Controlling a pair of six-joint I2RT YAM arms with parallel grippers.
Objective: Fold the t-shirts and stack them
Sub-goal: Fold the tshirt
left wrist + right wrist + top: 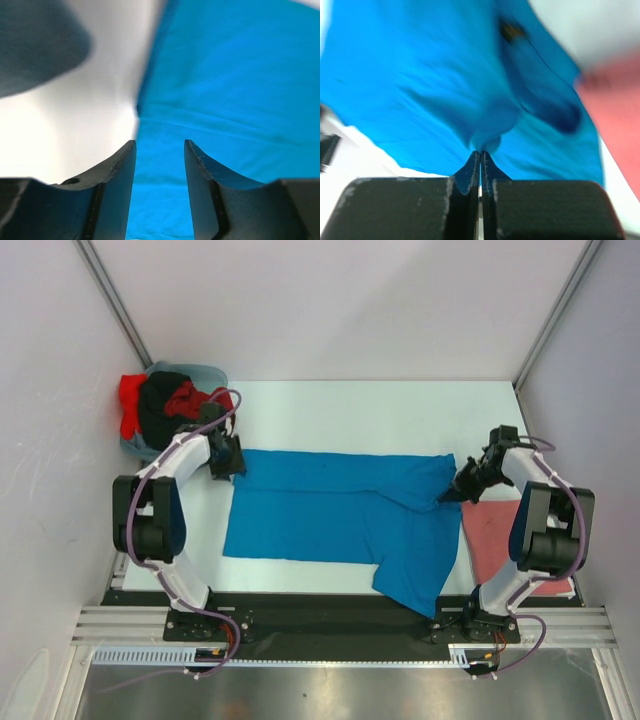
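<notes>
Folding looks mid-way on the blue shirt (320, 505). It lies spread left to right across the middle of the white surface (330, 410), with one part trailing toward the near edge, so it is not yet a compact fold. The left end effector (232, 465) is at the shirt's far left corner, jaws partly apart with nothing between them. The right end effector (452, 495) is pinched tight on a bunch of the blue shirt near its far right corner. The pink shirt (492, 540) lies flat at the right, under the right arm, and is probably already folded. A pile (165, 405) of red and black shirts waits at the far left corner, on something grey-blue; I cannot tell if that is a shirt or a bin. My guess is one done, one under way and several left. Plain pale walls (330, 300) close in three sides.
</notes>
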